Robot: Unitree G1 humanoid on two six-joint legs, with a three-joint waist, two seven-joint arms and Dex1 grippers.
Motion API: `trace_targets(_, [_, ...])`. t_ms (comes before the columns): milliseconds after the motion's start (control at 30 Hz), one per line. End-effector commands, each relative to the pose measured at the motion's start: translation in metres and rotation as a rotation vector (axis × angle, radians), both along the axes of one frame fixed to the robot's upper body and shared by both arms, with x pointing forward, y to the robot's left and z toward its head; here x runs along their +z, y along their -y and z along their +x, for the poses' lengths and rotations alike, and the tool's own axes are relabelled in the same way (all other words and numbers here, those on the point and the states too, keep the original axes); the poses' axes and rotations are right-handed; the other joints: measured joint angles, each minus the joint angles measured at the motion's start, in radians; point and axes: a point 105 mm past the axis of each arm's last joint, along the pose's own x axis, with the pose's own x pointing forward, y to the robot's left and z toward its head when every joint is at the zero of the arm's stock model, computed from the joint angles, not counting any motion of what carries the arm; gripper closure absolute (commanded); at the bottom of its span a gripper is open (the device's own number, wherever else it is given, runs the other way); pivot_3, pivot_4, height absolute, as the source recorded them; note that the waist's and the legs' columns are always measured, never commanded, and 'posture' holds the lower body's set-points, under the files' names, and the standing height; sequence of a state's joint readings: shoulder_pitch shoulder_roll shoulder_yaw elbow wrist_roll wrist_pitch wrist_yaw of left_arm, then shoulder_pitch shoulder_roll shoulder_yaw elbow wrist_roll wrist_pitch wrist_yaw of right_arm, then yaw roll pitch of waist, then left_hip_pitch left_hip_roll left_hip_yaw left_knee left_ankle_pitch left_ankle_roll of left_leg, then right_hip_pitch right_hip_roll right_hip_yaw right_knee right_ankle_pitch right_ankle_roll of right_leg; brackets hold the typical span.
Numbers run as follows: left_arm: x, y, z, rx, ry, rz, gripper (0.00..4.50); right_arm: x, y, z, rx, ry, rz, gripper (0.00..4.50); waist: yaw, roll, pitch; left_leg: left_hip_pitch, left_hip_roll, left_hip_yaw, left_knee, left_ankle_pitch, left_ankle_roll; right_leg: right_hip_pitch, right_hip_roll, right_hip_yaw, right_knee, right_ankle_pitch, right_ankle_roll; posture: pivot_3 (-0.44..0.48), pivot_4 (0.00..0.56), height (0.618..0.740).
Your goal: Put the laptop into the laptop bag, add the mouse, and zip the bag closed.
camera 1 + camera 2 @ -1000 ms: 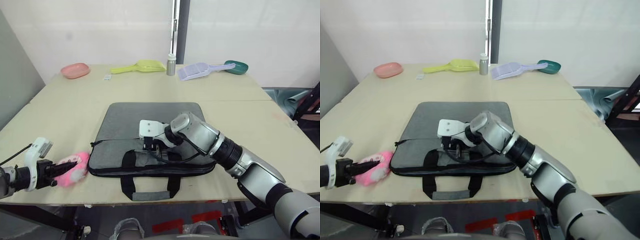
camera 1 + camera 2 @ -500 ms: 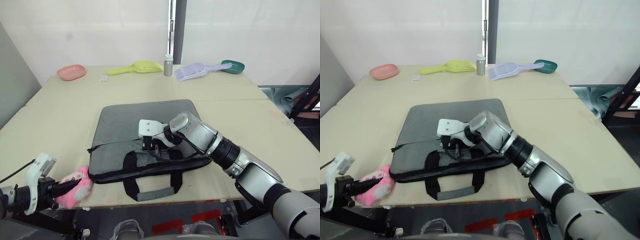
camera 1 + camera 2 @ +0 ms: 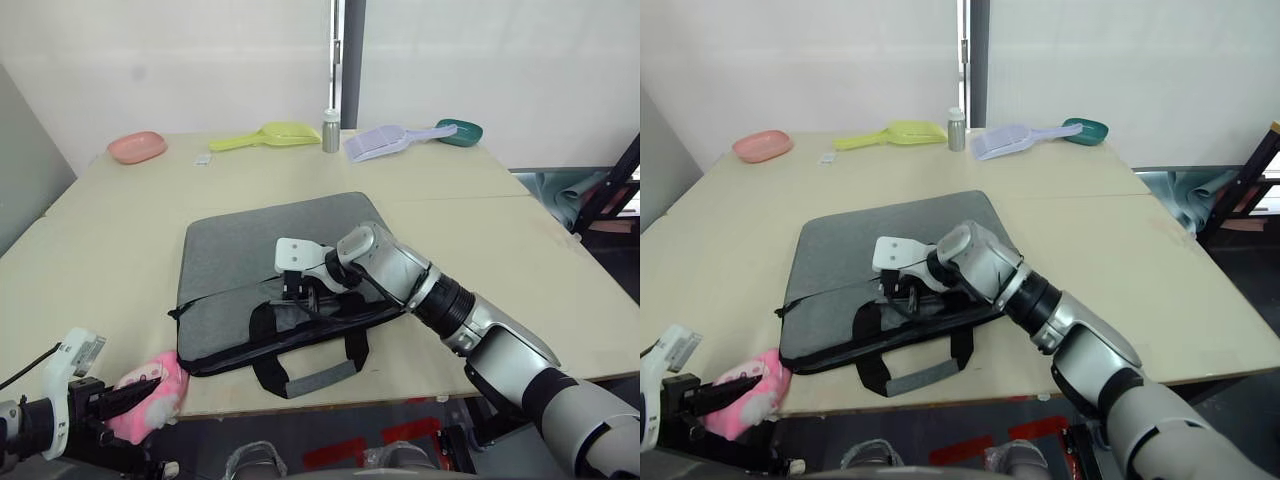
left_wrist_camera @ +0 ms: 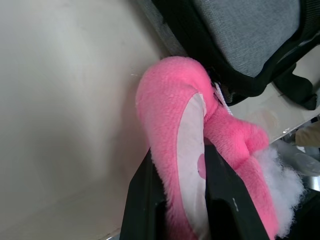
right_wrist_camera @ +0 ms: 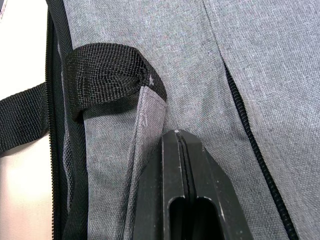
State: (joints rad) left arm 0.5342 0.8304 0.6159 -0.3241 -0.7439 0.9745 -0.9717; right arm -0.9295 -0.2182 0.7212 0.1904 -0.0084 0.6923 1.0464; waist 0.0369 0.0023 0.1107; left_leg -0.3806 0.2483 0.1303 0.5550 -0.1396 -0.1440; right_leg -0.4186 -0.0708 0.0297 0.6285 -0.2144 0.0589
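The grey laptop bag (image 3: pixel 262 248) with black handles (image 3: pixel 305 365) lies skewed in the middle of the table. My right gripper (image 3: pixel 298 291) rests on its front face beside a handle strap (image 5: pixel 102 75). Its fingers (image 5: pixel 170 165) are pressed together, with nothing between them. At the table's front left edge, by the bag's near corner, my left gripper (image 4: pixel 179 152) is shut on a fluffy pink plush toy (image 3: pixel 152 392). The laptop and the mouse are out of view.
Along the far edge of the table (image 3: pixel 110 250) stand a pink bowl (image 3: pixel 137 147), a yellow scoop (image 3: pixel 268 134), a small grey bottle (image 3: pixel 330 130), a lavender scoop (image 3: pixel 385 142) and a green bowl (image 3: pixel 465 132). One bag handle lies just short of the front edge.
The bag has turned under my right gripper, its right end swinging away from me. My left gripper has drawn the plush toy back to the table's front edge. The camera shifted too.
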Motion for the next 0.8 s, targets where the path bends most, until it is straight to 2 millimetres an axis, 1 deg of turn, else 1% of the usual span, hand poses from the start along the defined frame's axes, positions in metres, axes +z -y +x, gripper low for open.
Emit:
trace_targets(33, [-0.015,0.015,-0.025,-0.072,-0.104,-0.023,4.47,-0.024,0.01,0.004,-0.055,-0.036,-0.079,4.5,-0.003,0.0,0.0,0.0,0.0,0.0,0.0,0.0,0.0,0.0,0.0,0.0,0.0,0.0,0.0,0.0,0.15,0.74])
trace_targets(167, [-0.029,0.012,-0.045,-0.091,-0.171,0.003,4.47,-0.024,0.009,0.004,-0.053,-0.037,-0.077,4.5,-0.003,0.002,-0.001,0.0,0.0,0.001,-0.003,0.0,0.0,0.0,0.001,0.002,-0.003,-0.001,0.001,0.0,0.15,0.74])
trace_targets(267, [-0.031,0.02,-0.049,-0.105,-0.167,-0.023,4.47,-0.024,0.009,0.004,-0.053,-0.037,-0.076,4.5,-0.011,0.003,-0.001,0.001,0.0,0.002,-0.004,0.0,0.0,-0.001,0.002,0.003,-0.005,-0.001,0.001,0.0,0.15,0.74])
trace_targets(333, [-0.031,0.033,-0.043,-0.116,-0.141,-0.051,4.47,-0.024,0.009,0.004,-0.052,-0.037,-0.075,4.5,-0.012,0.005,-0.001,0.0,0.0,0.002,-0.004,0.0,0.0,-0.001,0.002,0.003,-0.005,-0.001,0.001,0.0,0.15,0.74])
trace_targets(400, [-0.027,0.051,-0.03,-0.113,-0.092,-0.103,4.47,-0.024,0.007,0.004,-0.05,-0.038,-0.073,4.5,-0.01,0.009,-0.004,0.0,0.0,0.003,-0.005,0.0,0.0,0.0,0.002,0.003,-0.007,-0.001,0.001,0.0,0.15,0.74])
trace_targets(467, [-0.024,0.066,-0.021,-0.116,-0.063,-0.137,4.47,-0.023,0.006,0.003,-0.047,-0.038,-0.071,4.5,-0.002,0.011,-0.005,0.001,-0.001,0.004,-0.004,0.0,0.0,0.0,0.001,0.004,-0.007,0.0,0.001,0.0,0.15,0.74])
trace_targets(533, [-0.025,0.081,-0.015,-0.131,-0.049,-0.139,4.47,-0.022,0.005,0.003,-0.047,-0.037,-0.067,4.5,0.006,0.011,-0.005,0.003,-0.001,0.004,-0.005,0.0,0.0,0.0,0.0,0.003,-0.005,0.0,0.001,0.0,0.15,0.74])
trace_targets(633, [-0.027,0.094,-0.008,-0.135,-0.037,-0.13,4.47,-0.021,0.004,0.004,-0.048,-0.035,-0.064,4.5,0.01,0.011,-0.005,0.007,-0.001,0.004,-0.005,0.0,0.0,0.002,0.0,0.004,-0.002,-0.001,0.003,0.0,0.15,0.74])
trace_targets(667, [-0.027,0.097,-0.004,-0.127,-0.029,-0.129,4.47,-0.021,0.003,0.004,-0.047,-0.035,-0.062,4.5,0.01,0.011,-0.006,0.007,-0.001,0.004,-0.005,0.0,0.0,0.002,0.0,0.004,-0.002,-0.006,0.01,0.0,0.15,0.74])
trace_targets(700, [-0.026,0.099,0.0,-0.125,-0.018,-0.13,4.47,-0.02,0.002,0.004,-0.047,-0.035,-0.06,4.5,0.011,0.01,-0.006,0.007,-0.001,0.004,-0.005,0.0,0.0,0.002,0.0,0.004,-0.002,-0.008,0.013,0.0,0.15,0.74])
trace_targets(800, [-0.017,0.111,0.011,-0.148,0.026,-0.152,4.47,-0.02,0.001,0.003,-0.044,-0.034,-0.057,4.5,0.015,0.009,-0.007,0.007,-0.002,0.004,-0.005,0.0,0.0,0.002,0.0,0.006,-0.002,-0.008,0.014,0.0,0.15,0.74])
